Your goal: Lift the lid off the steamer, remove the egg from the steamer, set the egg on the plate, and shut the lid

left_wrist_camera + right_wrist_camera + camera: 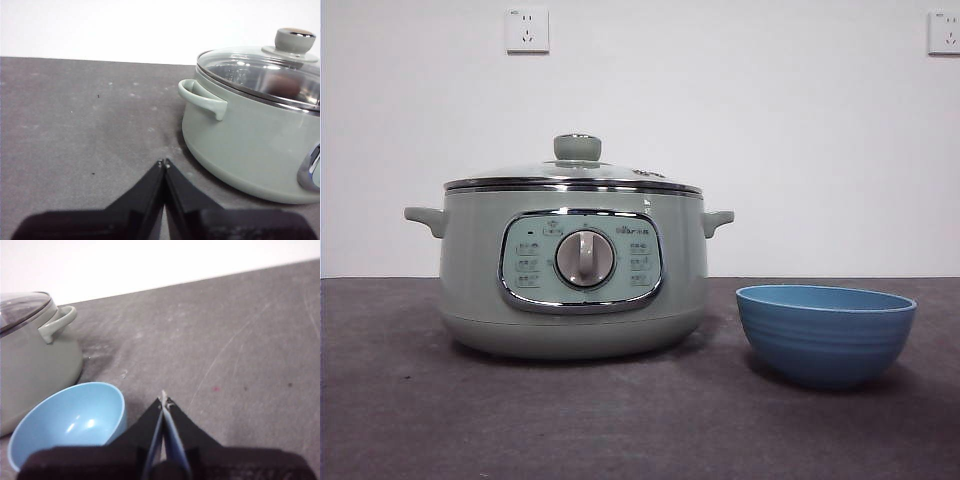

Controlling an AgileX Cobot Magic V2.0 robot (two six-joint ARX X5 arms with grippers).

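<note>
Nearest in the front view, the plate [825,333] sits on the dark surface [520,420] just beside the steamer [572,270], whose lid [575,170] is on. Left pincer [163,163] and right pincer [163,401] both have jaws pressed together, holding nothing.

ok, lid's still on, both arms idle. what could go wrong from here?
1. The round sage-green knob on the domed clear glass lid is small and smooth; a shut end effector could slip off.
2. The small blue ridged bowl stands close beside the large sage-green electric steamer; a swinging lid might knock it.
</note>
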